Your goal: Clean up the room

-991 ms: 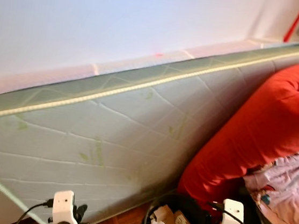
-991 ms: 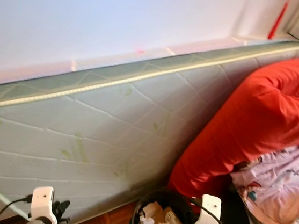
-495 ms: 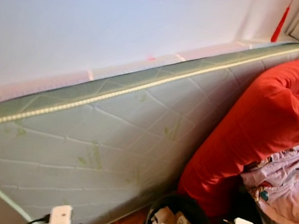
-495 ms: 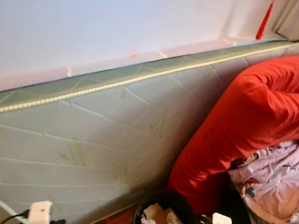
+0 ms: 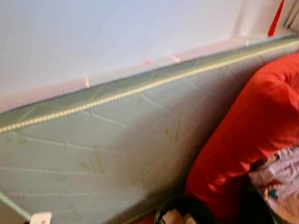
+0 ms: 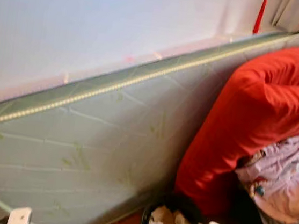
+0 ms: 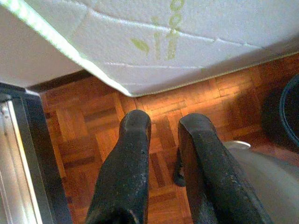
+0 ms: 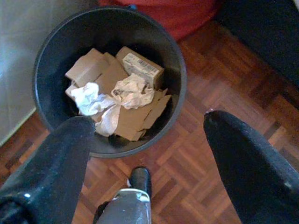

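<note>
A black waste bin point(image 8: 56, 56) stands on the parquet floor, holding cardboard pieces point(image 8: 140, 65) and crumpled white paper point(image 8: 131, 91). My right gripper point(image 8: 147, 120) hangs open just above it, its two black fingers spread wide, one over the bin's near rim, with nothing between them. In the head views the bin point(image 5: 182, 202) sits at the bottom edge, between the mattress and the red bedding. My left gripper point(image 7: 163, 123) hangs low over bare floor by the mattress corner, fingers close together and empty.
A pale green mattress point(image 5: 107, 150) leans on its side against the white wall point(image 5: 94, 24). Red bedding point(image 5: 268, 115) and a lilac patterned cloth point(image 5: 293, 177) are heaped to the right. A dark frame point(image 7: 32, 154) borders the parquet point(image 7: 93, 130) near the left gripper.
The whole picture has shifted as the camera moved. The white wrist mounts now sit lower, at the bottom edge. Bin, mattress and bedding stand as before.
</note>
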{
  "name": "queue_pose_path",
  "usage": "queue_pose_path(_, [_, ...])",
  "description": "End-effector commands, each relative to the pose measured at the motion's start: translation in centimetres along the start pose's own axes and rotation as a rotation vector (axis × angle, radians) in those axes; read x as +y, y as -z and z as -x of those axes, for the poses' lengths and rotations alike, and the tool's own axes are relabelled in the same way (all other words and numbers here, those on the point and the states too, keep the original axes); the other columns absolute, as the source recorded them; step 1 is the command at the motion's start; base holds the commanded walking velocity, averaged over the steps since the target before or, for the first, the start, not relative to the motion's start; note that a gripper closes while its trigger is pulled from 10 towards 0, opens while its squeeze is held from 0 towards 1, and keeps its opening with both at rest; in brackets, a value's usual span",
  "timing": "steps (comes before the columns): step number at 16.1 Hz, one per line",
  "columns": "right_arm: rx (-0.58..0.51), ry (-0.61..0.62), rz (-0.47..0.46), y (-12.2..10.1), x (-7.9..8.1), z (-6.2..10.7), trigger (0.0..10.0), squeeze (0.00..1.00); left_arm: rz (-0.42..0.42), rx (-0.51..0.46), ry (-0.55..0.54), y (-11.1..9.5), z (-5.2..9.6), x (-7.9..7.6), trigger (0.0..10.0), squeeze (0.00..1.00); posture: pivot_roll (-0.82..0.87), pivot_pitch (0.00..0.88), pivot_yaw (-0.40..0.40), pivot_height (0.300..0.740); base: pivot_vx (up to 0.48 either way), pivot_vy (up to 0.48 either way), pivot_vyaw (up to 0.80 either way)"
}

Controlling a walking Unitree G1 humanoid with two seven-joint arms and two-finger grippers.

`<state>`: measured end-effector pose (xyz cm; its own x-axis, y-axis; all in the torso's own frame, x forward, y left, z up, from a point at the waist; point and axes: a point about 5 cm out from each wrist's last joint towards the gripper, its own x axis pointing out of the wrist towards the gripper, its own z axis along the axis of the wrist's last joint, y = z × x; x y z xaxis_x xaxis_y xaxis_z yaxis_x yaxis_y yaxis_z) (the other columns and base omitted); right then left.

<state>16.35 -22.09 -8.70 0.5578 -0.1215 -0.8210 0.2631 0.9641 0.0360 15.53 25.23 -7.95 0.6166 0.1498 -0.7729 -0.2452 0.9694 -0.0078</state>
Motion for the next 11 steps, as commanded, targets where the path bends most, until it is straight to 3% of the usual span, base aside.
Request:
queue_pose_path(1, [-0.019,-0.016,0.037,-1.1,0.3,-0.2,10.0,0.00,0.015,0.042,0.006,1.1,0.1,-0.6,10.0,0.00,0.06,0.000,0.060,0.740,0.000,0.000,0.00])
queue_pose_path(3, [-0.028,-0.008,0.014,-1.0,0.1,-0.2,10.0,0.00,0.017,0.059,0.010,1.5,0.1,-0.9,10.0,0.00,0.07,0.000,0.053,0.740,0.000,0.000,0.00])
queue_pose_path(9, [-0.041,-0.094,0.124,-1.5,0.6,-0.2,10.0,0.00,0.008,0.089,0.017,2.5,0.3,-1.9,10.0,0.00,0.04,0.000,0.062,0.740,0.000,0.000,0.00])
queue_pose_path(11, [-0.029,-0.077,0.115,-1.1,0.2,-0.1,10.0,0.00,-0.002,0.092,0.025,2.6,0.3,-2.3,10.0,0.00,0.04,0.000,0.073,0.740,0.000,0.000,0.00])
